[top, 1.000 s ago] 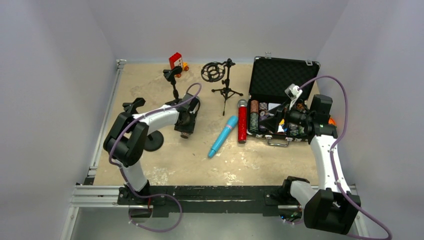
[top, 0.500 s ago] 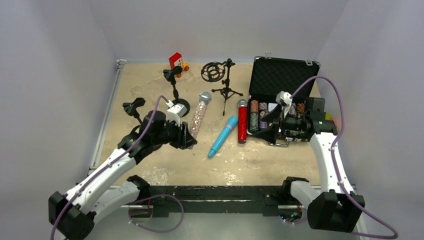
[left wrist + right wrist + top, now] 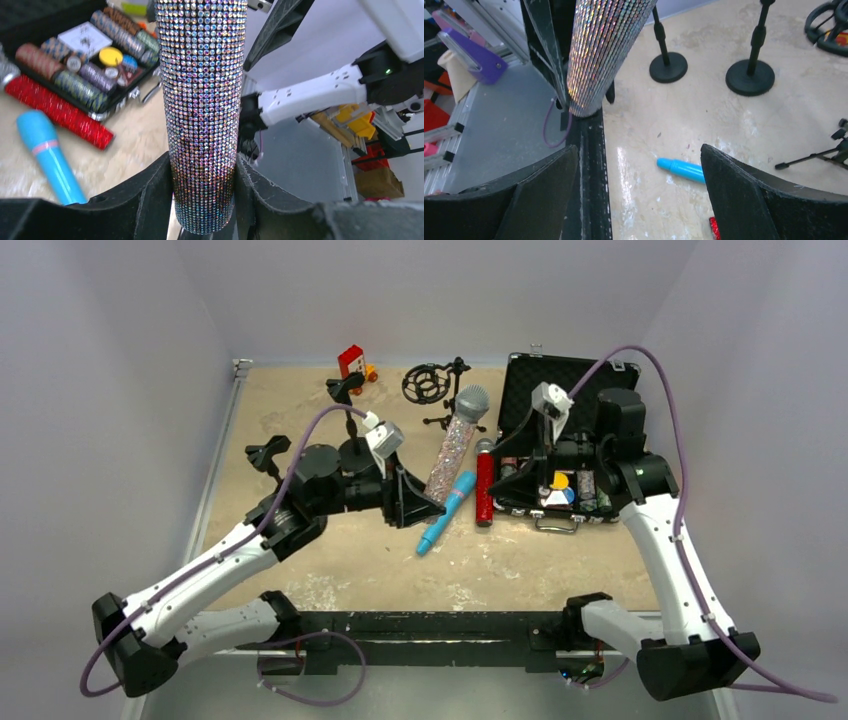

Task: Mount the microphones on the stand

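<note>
A scuffed beige tabletop lay under even, soft light. Plain pale grey walls rose close on the tabletop's left, far and right sides. An aluminium rail edged its left side.

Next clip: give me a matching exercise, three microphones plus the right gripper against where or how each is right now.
1 silver-glitter microphone
2 light blue microphone
3 red-glitter microphone
4 right gripper

A lying alongside the open case
B fingers wide apart, empty
C clamped in the left gripper
D lying slanted on the table, away from the case

Pairs: 1-C, 2-D, 3-A, 4-B
</note>
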Controlling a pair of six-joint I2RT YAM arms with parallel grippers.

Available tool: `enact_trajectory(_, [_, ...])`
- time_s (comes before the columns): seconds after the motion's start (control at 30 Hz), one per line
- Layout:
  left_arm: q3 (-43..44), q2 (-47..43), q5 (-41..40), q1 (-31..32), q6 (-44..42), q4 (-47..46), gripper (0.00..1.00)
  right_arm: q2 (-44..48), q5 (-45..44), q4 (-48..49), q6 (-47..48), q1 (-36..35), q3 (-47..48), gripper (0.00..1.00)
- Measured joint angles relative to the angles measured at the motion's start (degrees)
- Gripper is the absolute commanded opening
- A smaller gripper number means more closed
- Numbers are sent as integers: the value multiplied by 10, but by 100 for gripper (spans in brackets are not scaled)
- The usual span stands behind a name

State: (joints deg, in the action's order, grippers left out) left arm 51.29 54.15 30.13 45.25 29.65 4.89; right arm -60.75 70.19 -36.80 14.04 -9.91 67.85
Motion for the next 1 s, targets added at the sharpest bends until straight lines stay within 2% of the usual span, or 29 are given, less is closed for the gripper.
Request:
enact_trajectory(0.13, [47,61,-30,29,17,-87,0,-4,5,144,-181,-6,25,96])
enact_trajectory(0.3, [78,112,-82,51,38,-169,0,-4,15,310,-360,-23,19,95])
enact_trajectory(0.4, [99,139,-106,63,44,-190,0,-13,18,369,-432,-33,29,93])
enact_trajectory(0.63, [131,176,-123,89,55,-218,0,-48,16,432,-521,-55,37,84])
enact_trajectory(0.73, [132,178,-124,96,57,-222,0,-57,13,441,-538,-58,37,65])
enact_trajectory(0.77, [132,179,-124,96,58,-224,0,-59,13,442,-542,-58,37,46])
enact_trajectory(0.8, [132,179,-124,97,58,-225,0,-60,14,447,-546,-58,37,22])
enact_trajectory(0.83, [132,179,-126,97,57,-225,2,-61,16,452,-554,-58,37,9])
enact_trajectory(0.87, [132,179,-132,96,61,-224,8,-61,18,458,-559,-59,38,1])
enact_trajectory(0.9, [132,179,-131,96,66,-226,19,-62,18,463,-563,-59,38,0])
enact_trajectory(1.0, [126,174,-141,97,69,-233,62,-62,19,474,-573,-59,38,0])
